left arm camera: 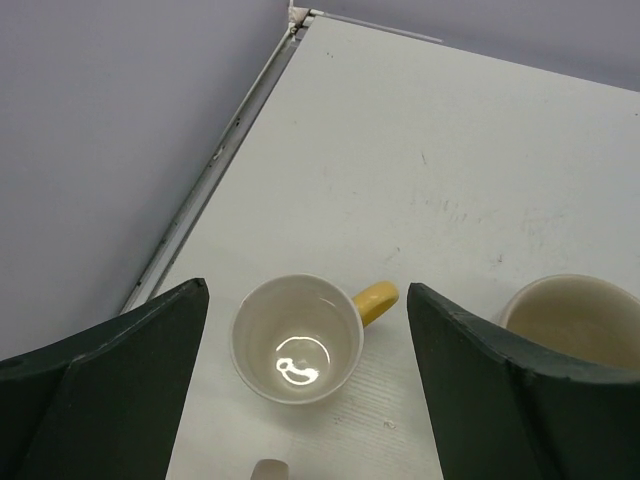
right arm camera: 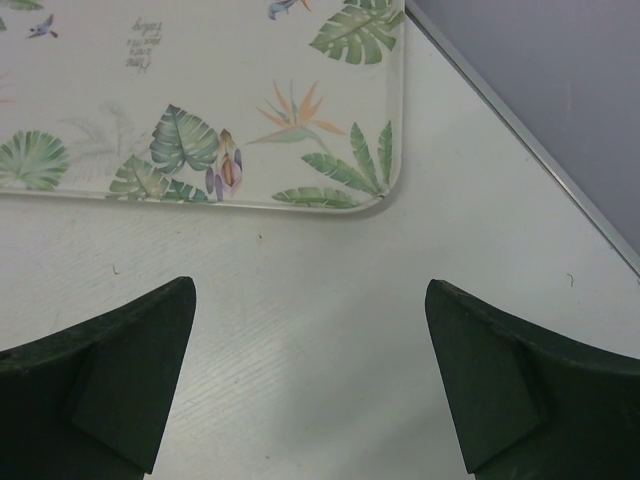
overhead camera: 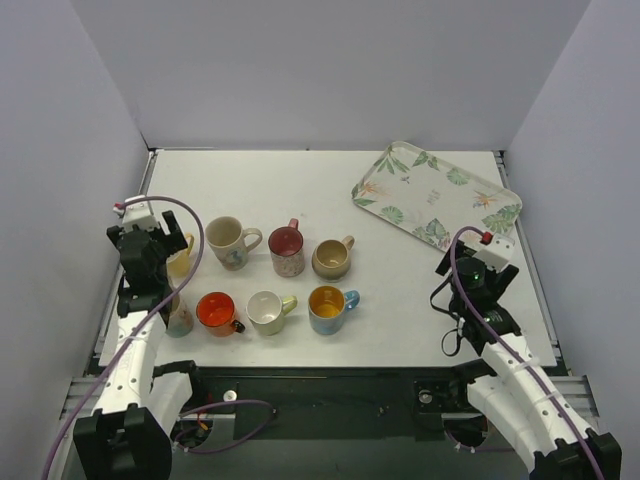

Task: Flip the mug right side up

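- Nearest me: left arm (overhead camera: pixel 130 360) and right arm (overhead camera: pixel 520 385), both rising from the table (overhead camera: pixel 400 330) edge on the near side of the floral tray (overhead camera: pixel 435 195).
- Right gripper (right arm camera: pixel 308 287): fingers spread wide, nothing between them, hanging over bare table just short of the tray's near corner.
- Front row of mugs, left of the tray and nearer than it: red-lined mug (overhead camera: pixel 215 310), white mug (overhead camera: pixel 266 310), blue-handled mug (overhead camera: pixel 327 303), all mouth up. A fourth mug (overhead camera: pixel 180 320) is half hidden by the left arm, so I can't tell its orientation.
- Left gripper (left arm camera: pixel 307 290): jaws wide apart, gripping nothing, far left of the tray.
- Yellow-handled mug (left arm camera: pixel 297 340): straight below the left gripper, between the fingers but untouched, standing mouth up.
- Back row, between that mug and the tray: cream patterned mug (overhead camera: pixel 226 240), maroon mug (overhead camera: pixel 286 248), tan mug (overhead camera: pixel 330 258), all mouth up.
- Tray sits farthest back, angled, nothing on it.
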Controlling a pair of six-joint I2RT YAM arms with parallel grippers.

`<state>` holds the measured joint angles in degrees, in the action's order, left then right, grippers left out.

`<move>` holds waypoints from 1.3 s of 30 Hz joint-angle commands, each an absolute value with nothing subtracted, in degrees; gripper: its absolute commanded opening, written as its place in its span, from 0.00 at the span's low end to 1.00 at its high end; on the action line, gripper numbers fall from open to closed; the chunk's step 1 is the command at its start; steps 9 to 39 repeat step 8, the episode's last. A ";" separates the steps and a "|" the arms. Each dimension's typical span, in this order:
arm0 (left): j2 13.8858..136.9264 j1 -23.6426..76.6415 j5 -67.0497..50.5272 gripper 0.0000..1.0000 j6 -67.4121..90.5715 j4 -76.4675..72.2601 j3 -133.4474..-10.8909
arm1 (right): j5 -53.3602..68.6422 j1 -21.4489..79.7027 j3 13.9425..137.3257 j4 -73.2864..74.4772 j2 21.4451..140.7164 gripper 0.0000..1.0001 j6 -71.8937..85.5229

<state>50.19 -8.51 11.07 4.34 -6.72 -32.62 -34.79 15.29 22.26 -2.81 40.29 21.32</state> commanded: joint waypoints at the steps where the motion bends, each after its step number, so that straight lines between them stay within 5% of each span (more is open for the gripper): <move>1: 49.04 -8.88 10.63 0.91 5.71 -11.87 -33.66 | -36.91 14.85 22.15 -4.75 38.50 0.92 20.92; 39: 49.57 -8.88 9.94 0.91 5.10 -10.11 -33.84 | -36.04 14.85 22.32 -4.83 38.85 0.92 20.83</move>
